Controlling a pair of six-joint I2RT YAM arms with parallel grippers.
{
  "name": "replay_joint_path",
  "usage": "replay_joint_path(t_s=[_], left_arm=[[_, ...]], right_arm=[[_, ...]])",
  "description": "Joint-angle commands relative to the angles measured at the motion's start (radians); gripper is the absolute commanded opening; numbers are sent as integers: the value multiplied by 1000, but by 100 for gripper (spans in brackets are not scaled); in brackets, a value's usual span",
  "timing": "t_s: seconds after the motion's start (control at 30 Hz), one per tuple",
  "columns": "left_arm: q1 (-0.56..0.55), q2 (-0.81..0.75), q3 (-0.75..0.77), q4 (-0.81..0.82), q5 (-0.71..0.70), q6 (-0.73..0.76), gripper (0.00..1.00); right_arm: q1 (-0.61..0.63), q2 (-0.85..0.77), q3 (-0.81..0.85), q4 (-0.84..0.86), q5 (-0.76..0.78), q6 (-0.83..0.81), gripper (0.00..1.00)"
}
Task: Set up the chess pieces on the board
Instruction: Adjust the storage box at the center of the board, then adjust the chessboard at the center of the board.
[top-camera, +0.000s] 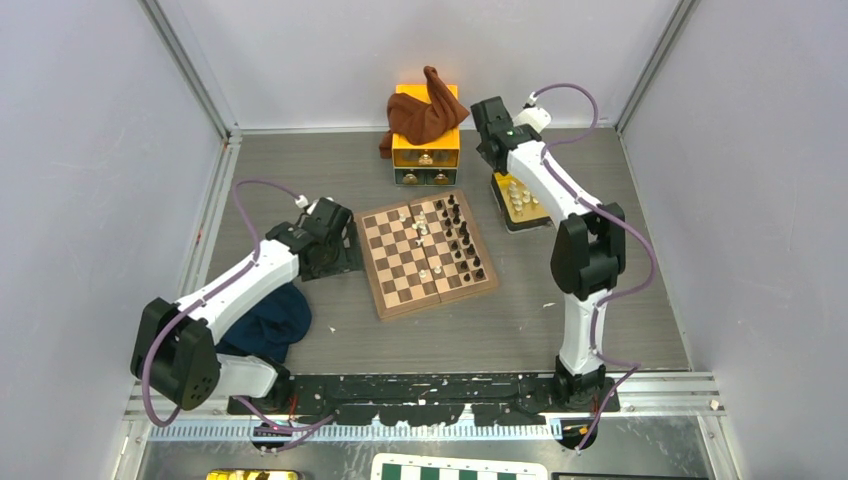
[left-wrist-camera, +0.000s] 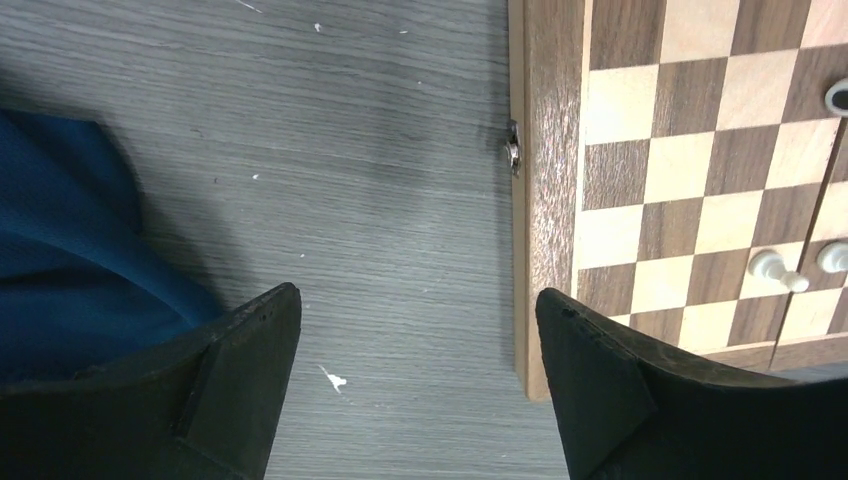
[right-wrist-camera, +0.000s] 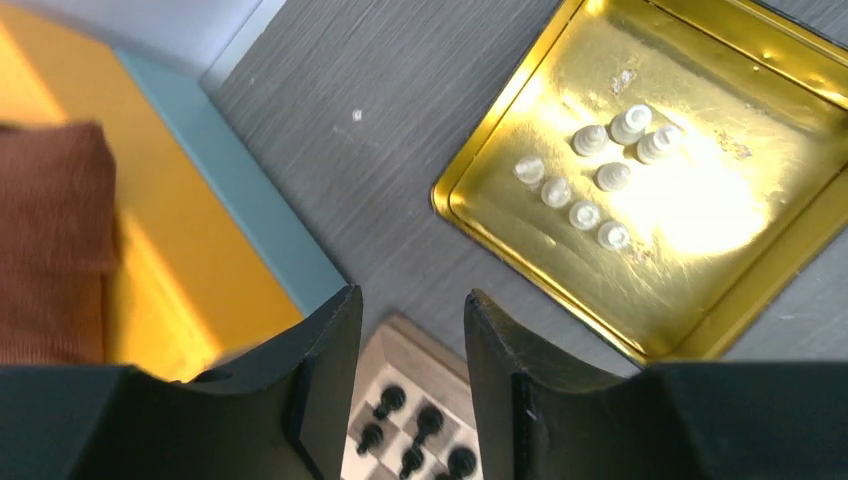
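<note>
Wooden chessboard (top-camera: 425, 255) of brown and tan squares, mid-table: dark brown pieces (top-camera: 465, 245) line its right edge; few cream-white pieces (top-camera: 423, 228) placed, several left in gold metal tray (right-wrist-camera: 760, 90). Left gripper (left-wrist-camera: 415, 300) and right gripper (right-wrist-camera: 412, 300): jaws apart, empty.

Robot lab test cell, plain white walls (top-camera: 90, 150), aluminium frame rails (top-camera: 192, 65), grey table (top-camera: 500, 330)

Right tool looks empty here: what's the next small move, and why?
Probably shift the right tool over the yellow tray and lower onto one cream piece. Its jaws stand open with nothing between them, several cream pieces wait in the tray, and the board shows only a few.
</note>
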Motion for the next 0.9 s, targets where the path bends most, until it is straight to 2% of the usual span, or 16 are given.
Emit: replay_joint_path(t_s=[0.0,0.2,0.4,0.57,0.87], left_arm=[[3,34,42,46,-28,-88,81],[57,132,35,108,40,-138,51],[130,221,19,177,72,-171,37],[174,291,40,232,89,-172,33],[179,403,108,267,144,-170,21]], right_arm=[[54,-139,-130,91,57,-131,44],[95,-234,-341,147,39,-124,17],[110,-253,-451,187,18,-121,3],[117,-250,-487,198,14,-147,1],[118,-249,-620,284,-65,-163,1]])
